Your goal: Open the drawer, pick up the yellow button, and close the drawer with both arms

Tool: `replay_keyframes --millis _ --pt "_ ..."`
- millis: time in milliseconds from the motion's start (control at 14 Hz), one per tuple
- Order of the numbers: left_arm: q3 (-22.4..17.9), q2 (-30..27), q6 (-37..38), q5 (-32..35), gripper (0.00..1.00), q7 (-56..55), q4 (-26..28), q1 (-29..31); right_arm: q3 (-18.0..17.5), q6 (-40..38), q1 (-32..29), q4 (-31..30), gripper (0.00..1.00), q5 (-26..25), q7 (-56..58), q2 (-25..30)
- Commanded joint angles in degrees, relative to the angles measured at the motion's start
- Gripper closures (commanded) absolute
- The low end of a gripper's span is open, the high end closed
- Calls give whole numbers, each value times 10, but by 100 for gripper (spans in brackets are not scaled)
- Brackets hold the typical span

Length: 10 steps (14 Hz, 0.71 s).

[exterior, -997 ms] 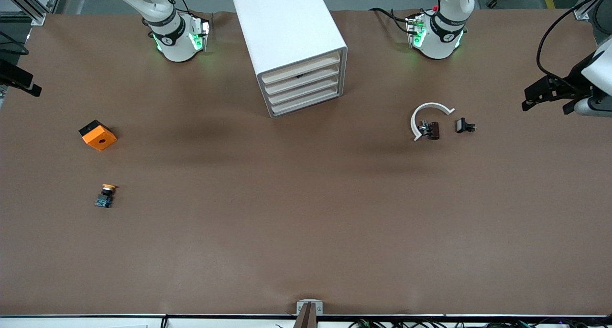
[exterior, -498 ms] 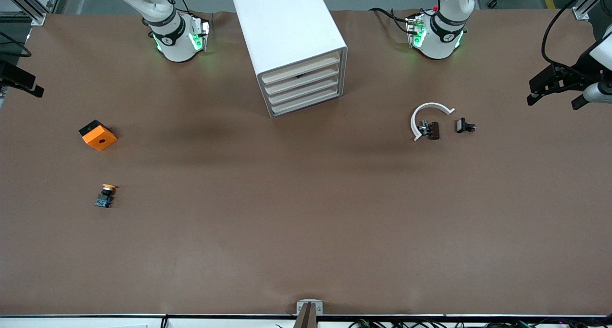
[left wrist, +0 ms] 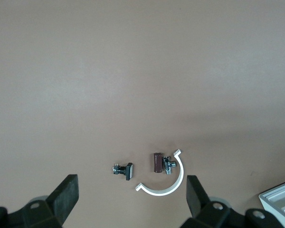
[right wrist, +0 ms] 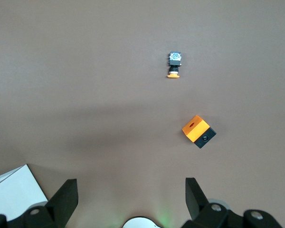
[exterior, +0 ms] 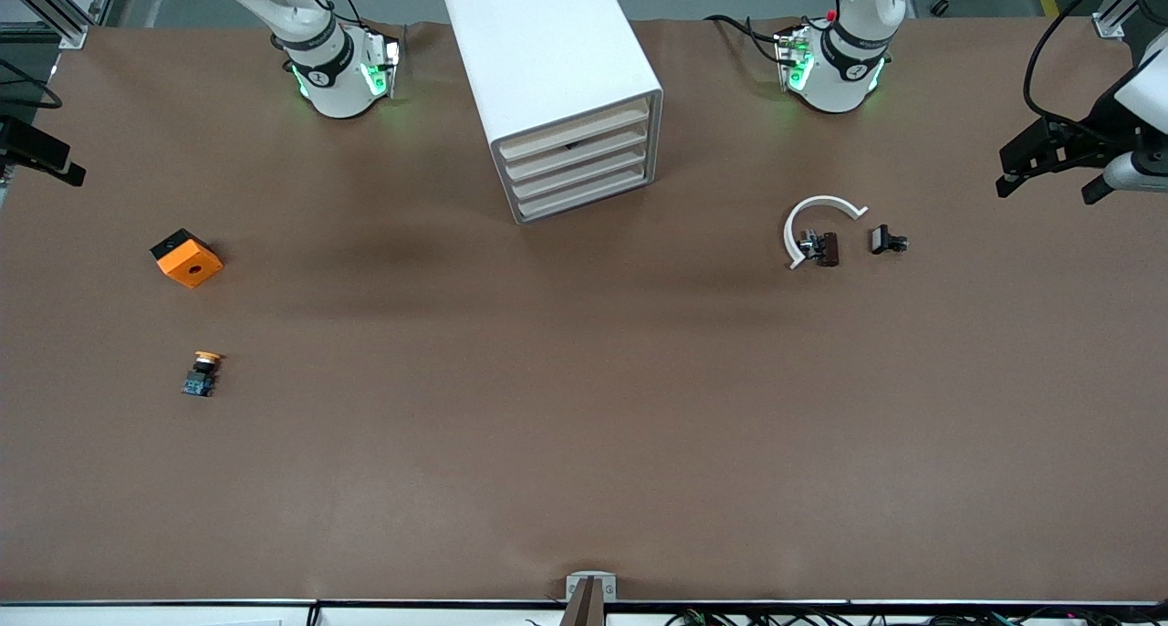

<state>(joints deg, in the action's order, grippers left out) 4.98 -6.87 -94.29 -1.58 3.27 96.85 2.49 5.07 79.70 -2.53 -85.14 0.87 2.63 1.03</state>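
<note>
on the brown table (exterior: 584, 407), toward the right arm's end and nearer the front camera than the orange square block with a black hole (exterior: 187, 258), lies the tiny push-button with round orange cap, black body and blue base (exterior: 201, 374), on its side. the risk, i judge: so small a part may roll or slip from a grasp, and the orange block could be mistaken for it. the white four-drawer cabinet (exterior: 557, 88) has all drawers shut. the right pincer (right wrist: 128, 199) hangs over the table's end near the block, wide open and empty. the left pincer (left wrist: 132, 197) hangs open and empty over its own end of the table, near a white curved band (exterior: 812, 224) and small black clips (exterior: 887, 240).
</note>
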Motion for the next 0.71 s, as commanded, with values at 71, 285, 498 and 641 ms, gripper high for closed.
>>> replay_keyframes --millis 71,285,498,641 --pt "12 2 20 8 0 -12 -18 1 -11 4 -8 -17 0 -4 -1 22" --pt "13 3 28 9 0 -13 -25 0 -12 3 -8 -17 0 -4 0 24" --pt "13 3 29 9 0 -13 -28 1 -11 0 -9 -17 0 -4 13 23" --pt "12 3 29 9 0 -15 -28 2 -11 5 -9 -17 0 -8 31 24"
